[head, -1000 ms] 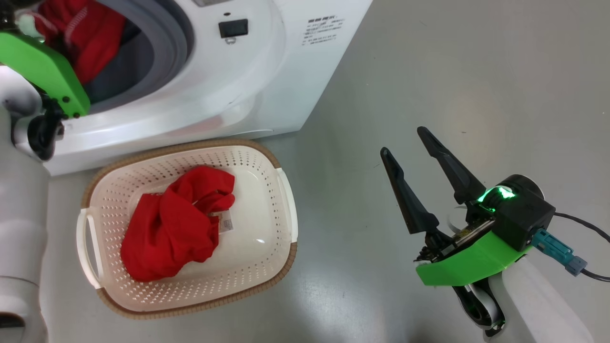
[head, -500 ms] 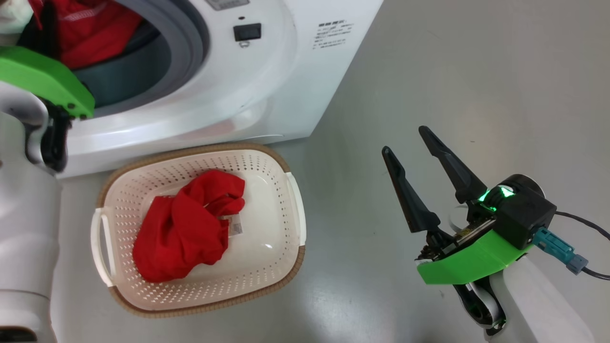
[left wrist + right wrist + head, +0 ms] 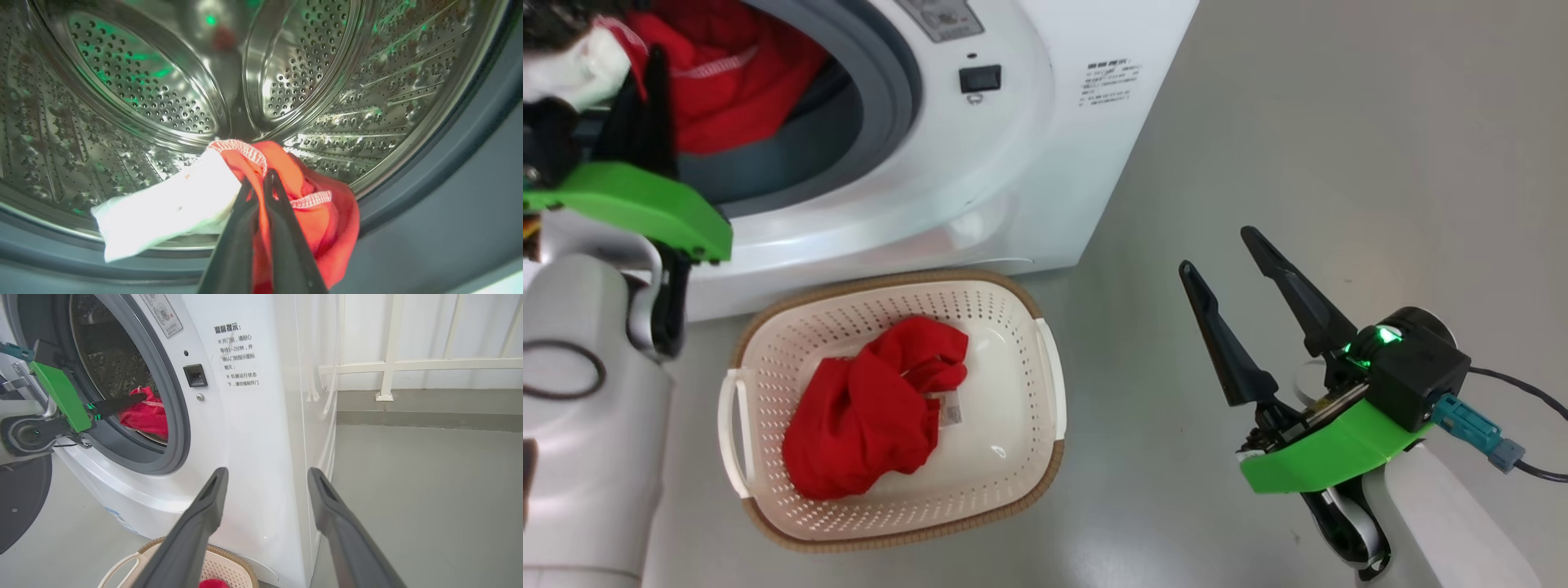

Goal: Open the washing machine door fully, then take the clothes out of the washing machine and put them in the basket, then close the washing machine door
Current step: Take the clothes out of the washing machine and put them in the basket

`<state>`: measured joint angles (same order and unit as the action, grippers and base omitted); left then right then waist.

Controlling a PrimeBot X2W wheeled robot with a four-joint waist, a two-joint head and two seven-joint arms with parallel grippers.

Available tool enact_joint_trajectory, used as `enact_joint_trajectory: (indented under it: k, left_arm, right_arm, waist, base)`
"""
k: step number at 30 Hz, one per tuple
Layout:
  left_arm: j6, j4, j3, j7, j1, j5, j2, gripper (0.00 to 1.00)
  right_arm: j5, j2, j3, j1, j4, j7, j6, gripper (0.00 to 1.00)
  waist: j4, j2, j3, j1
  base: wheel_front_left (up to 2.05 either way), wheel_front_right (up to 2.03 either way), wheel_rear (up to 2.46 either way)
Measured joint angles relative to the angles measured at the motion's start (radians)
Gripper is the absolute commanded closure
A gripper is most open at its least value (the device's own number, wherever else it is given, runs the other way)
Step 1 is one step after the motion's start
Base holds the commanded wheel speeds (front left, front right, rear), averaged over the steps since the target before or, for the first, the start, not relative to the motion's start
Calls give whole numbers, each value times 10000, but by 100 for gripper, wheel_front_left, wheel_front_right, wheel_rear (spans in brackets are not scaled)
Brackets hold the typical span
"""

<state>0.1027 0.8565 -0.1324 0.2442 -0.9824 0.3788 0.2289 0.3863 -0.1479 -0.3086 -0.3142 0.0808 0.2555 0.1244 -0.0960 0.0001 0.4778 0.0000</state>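
A red garment [image 3: 866, 425] lies crumpled in the basket [image 3: 992, 322]; red-and-white clothes [image 3: 310, 204], perhaps one piece, are at the washing machine [image 3: 1029, 163] mouth.
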Motion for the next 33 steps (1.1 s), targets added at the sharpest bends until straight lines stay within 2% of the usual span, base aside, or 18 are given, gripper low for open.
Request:
enact_joint_trajectory:
  k: [7, 9, 10, 11, 17, 26, 33]
  left_arm:
    - [-186, -1969, 272, 56, 1269, -94, -113, 100]
    - [-247, -2447, 374, 56, 1703, -107, -169, 91]
    - [-282, -2681, 426, 56, 1922, -125, -198, 91]
    - [-328, -2895, 479, 58, 2137, -151, -228, 100]
    - [-420, -4274, 711, 58, 3446, -460, -322, 100]
    - [-527, -5563, 702, 84, 4984, -543, -594, 100]
    - [-773, -6514, 510, -36, 5962, -558, -754, 100]
  right_arm:
    - [2, -38, -2, 76, 52, 0, 0, 0]
    - [4, -38, -2, 86, 61, 0, 0, 0]
    - [4, -38, 4, 102, 71, 0, 0, 0]
    - [4, -38, 6, 133, 84, -2, 0, 0]
    - [8, -27, 17, 445, 140, -2, 0, 0]
    - [10, -17, 79, 843, 184, -2, 0, 0]
    - [12, 2, 81, 905, 213, -2, 0, 0]
  waist:
    - [131, 0, -422, 0]
    - [164, 0, -529, 0]
    - [180, 0, -581, 0]
    - [195, 0, -636, 0]
    - [266, 0, -1079, 0]
    - [358, 0, -1725, 0]
    - [485, 0, -2057, 0]
  base:
    - [0, 0, 0]
    - [0, 0, 0]
    - [0, 0, 0]
    - [0, 0, 0]
    - [0, 0, 0]
    - [0, 0, 0]
    - [0, 0, 0]
